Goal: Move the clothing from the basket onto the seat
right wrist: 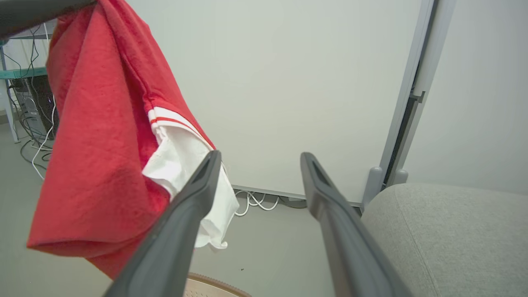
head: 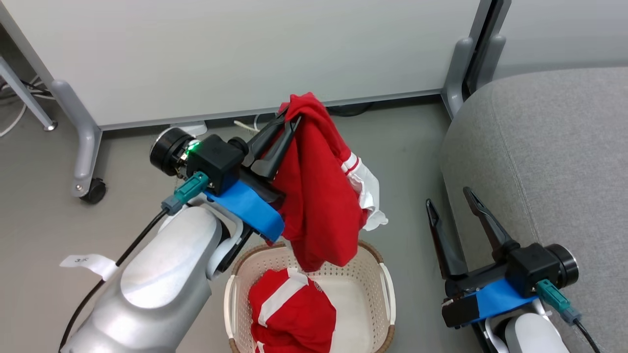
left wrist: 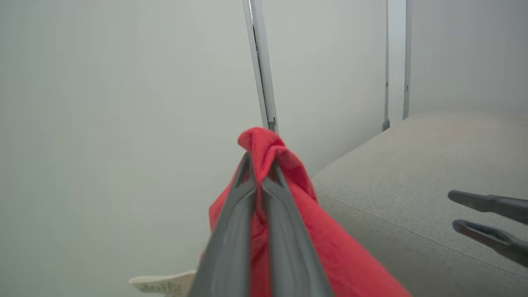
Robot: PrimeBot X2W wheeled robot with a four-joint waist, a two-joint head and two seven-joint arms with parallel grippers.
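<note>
R hand (head: 449,197) sat low, just beside the seat (head: 539,157) edge. Its fingers were spread wide, w/ nothing betw. them & touching nothing. L hand (head: 290,116) was higher & further out, fingers pinched narrow on a fold of the 1st red garment (head: 319,196). Cloth bunched over the tips; the rest hung down, w/ striped cuff & white trim on the seat side. Its hem dangled over the far part of the basket (head: 387,289); couldn't tell if it touched. Basket stood on the floor (head: 49,206) betw. the arms, near the seat. 2nd red garment (head: 292,314), white-striped, lay crumpled in its L half. Beyond stood a pale partition panel (head: 245,54) on a castor foot (head: 93,191), w/ cables (right wrist: 251,202) at its base.
</note>
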